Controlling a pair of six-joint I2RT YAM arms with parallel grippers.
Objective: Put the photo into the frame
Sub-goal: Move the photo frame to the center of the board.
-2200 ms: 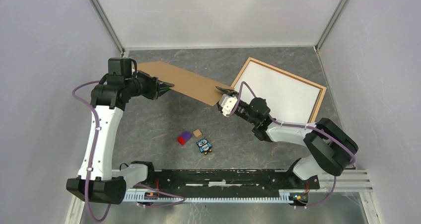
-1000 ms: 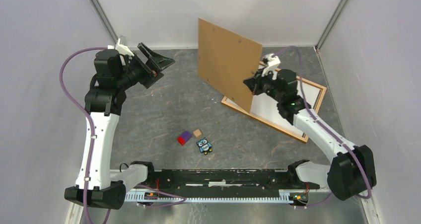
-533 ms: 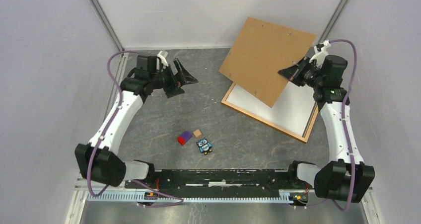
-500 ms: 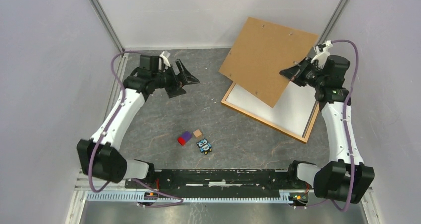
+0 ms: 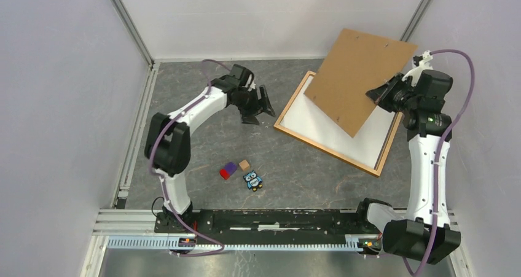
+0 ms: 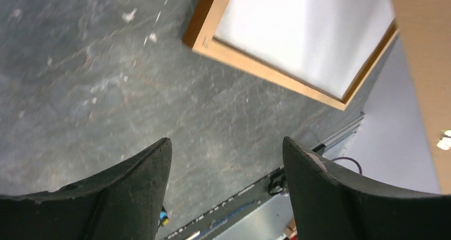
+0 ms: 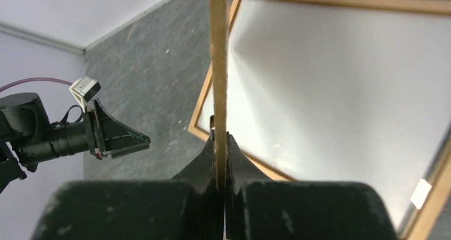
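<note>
While your right gripper (image 5: 373,95) is pinching the brown cardboard board (image 5: 362,74) by its edge, you are risking it slipping onto the light-orange wooden frame (image 5: 319,147). Your left gripper (image 5: 265,105) is gaping — empty.

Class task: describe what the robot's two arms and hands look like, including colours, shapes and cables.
Both the left arm and the right arm have white tubular links joined by bulky black joints. A purple cable loops along each. The left hand and right hand are black, each with two wedge-shaped, tapering fingers.
</note>
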